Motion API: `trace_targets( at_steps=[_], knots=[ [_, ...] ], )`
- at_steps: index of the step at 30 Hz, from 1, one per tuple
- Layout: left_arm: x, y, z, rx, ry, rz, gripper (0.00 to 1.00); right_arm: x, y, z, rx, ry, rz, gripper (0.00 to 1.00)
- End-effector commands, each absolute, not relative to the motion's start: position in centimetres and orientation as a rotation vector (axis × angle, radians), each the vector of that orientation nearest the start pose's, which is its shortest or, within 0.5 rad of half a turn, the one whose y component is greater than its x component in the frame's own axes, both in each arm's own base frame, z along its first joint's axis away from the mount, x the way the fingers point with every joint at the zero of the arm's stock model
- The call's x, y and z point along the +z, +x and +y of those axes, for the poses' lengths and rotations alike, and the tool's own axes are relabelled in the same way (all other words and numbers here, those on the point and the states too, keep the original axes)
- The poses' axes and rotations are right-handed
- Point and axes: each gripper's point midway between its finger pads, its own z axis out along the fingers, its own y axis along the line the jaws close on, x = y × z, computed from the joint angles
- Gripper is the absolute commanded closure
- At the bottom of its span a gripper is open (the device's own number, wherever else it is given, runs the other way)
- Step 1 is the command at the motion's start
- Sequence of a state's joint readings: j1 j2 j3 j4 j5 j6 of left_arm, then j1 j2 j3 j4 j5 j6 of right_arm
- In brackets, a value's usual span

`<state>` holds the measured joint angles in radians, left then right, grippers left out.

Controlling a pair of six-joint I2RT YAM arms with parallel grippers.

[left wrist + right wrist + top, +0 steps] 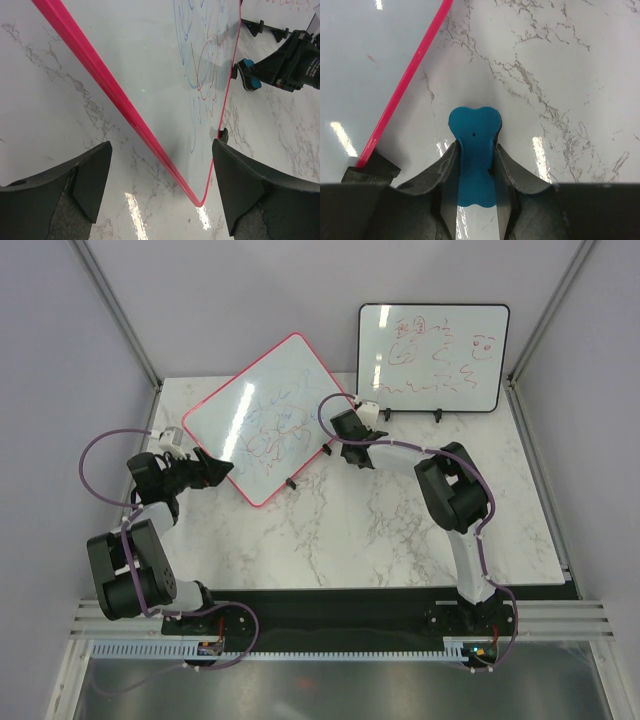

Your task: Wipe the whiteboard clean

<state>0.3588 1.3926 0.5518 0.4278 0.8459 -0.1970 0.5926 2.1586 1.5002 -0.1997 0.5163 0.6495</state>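
The whiteboard has a pink-red frame and lies tilted on the marble table, scribbled blue and red. It also shows in the left wrist view and the right wrist view. My left gripper is open and empty, its jaws wide on either side of the board's near left corner. My right gripper is shut on a blue eraser just off the board's right edge, over bare table. The eraser also shows in the left wrist view.
A black-framed whiteboard with red writing stands upright at the back right. A small black foot sticks out at the pink board's near edge. Grey walls close in the table's left, back and right sides.
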Motion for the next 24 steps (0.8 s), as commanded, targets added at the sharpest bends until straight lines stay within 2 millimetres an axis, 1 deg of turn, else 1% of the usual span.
trace_targets(
  at_steps=[1, 2, 3, 4, 5, 6, 7, 8, 9, 10, 11, 12, 13, 14, 15, 17, 18, 19, 20, 21, 22, 23, 24],
  knots=[
    [13.6, 36.8, -1.0, -0.729, 0.05, 1.851, 0.12, 4.0, 47.5, 23.6, -0.015, 0.299, 2.242, 0.74],
    [13.6, 36.9, -1.0, -0.728, 0.052, 1.851, 0.12, 4.6, 47.5, 23.5, -0.02, 0.297, 2.23, 0.77],
    [13.6, 36.9, -1.0, -0.727, 0.056, 1.85, 0.12, 4.8, 47.5, 23.3, -0.028, 0.293, 2.226, 0.81],
    [13.6, 37.0, -1.0, -0.729, 0.059, 1.85, 0.13, 5.2, 47.5, 23.1, -0.033, 0.288, 2.219, 0.89],
    [13.7, 37.1, -1.0, -0.727, 0.062, 1.848, 0.15, 6.2, 47.5, 23.1, -0.036, 0.262, 2.206, 0.95],
    [13.8, 37.3, -0.9, -0.719, 0.069, 1.844, 0.17, 6.7, 47.7, 23.1, -0.027, 0.25, 2.189, 0.99],
    [13.7, 37.4, -0.8, -0.721, 0.066, 1.848, 0.22, 7.3, 47.8, 23.1, -0.021, 0.229, 2.174, 1.0],
    [13.7, 37.5, -0.7, -0.721, 0.07, 1.846, 0.24, 8.9, 47.8, 23.1, -0.006, 0.188, 2.147, 1.0],
    [13.8, 37.7, -0.8, -0.724, 0.077, 1.842, 0.26, 8.8, 47.3, 23.2, 0.018, 0.153, 2.147, 1.0],
    [14.0, 37.7, -1.0, -0.737, 0.085, 1.835, 0.29, 10.2, 47.9, 24.0, 0.082, 0.136, 2.092, 1.0],
    [14.3, 38.0, -1.0, -0.744, 0.092, 1.816, 0.31, 12.3, 48.0, 24.6, 0.149, 0.108, 2.038, 1.0],
    [14.2, 37.9, -1.2, -0.756, 0.095, 1.81, 0.34, 12.1, 47.5, 25.0, 0.17, 0.024, 2.027, 1.0],
    [14.3, 37.8, -1.5, -0.779, 0.108, 1.799, 0.4, 13.7, 47.7, 26.9, 0.287, -0.03, 1.967, 1.0],
    [14.5, 37.9, -1.6, -0.786, 0.116, 1.779, 0.44, 14.6, 47.6, 27.4, 0.323, -0.062, 1.938, 1.0],
    [14.6, 37.9, -1.8, -0.807, 0.126, 1.774, 0.5, 15.9, 47.8, 28.7, 0.384, -0.121, 1.888, 1.0],
    [14.2, 38.0, -1.9, -0.835, 0.12, 1.781, 0.59, 17.0, 48.0, 29.9, 0.436, -0.168, 1.84, 1.0],
    [14.2, 38.1, -2.0, -0.846, 0.121, 1.782, 0.65, 18.8, 48.4, 30.8, 0.484, -0.181, 1.775, 1.0],
    [14.2, 38.2, -2.0, -0.853, 0.124, 1.782, 0.66, 19.5, 48.1, 32.3, 0.56, -0.227, 1.745, 1.0],
    [14.0, 38.1, -2.1, -0.863, 0.125, 1.786, 0.67, 19.7, 48.3, 33.1, 0.598, -0.241, 1.723, 1.0],
    [14.0, 38.1, -2.3, -0.875, 0.136, 1.782, 0.7, 21.8, 48.5, 34.6, 0.651, -0.247, 1.649, 1.0],
    [14.1, 38.1, -2.3, -0.88, 0.144, 1.777, 0.71, 21.1, 48.8, 35.7, 0.669, -0.254, 1.651, 1.0],
    [14.1, 38.1, -2.3, -0.878, 0.147, 1.774, 0.73, 21.3, 49.1, 36.5, 0.666, -0.262, 1.634, 1.0],
    [14.2, 38.2, -2.2, -0.873, 0.15, 1.771, 0.81, 23.3, 49.0, 38.8, 0.681, -0.298, 1.585, 1.0]
  ],
)
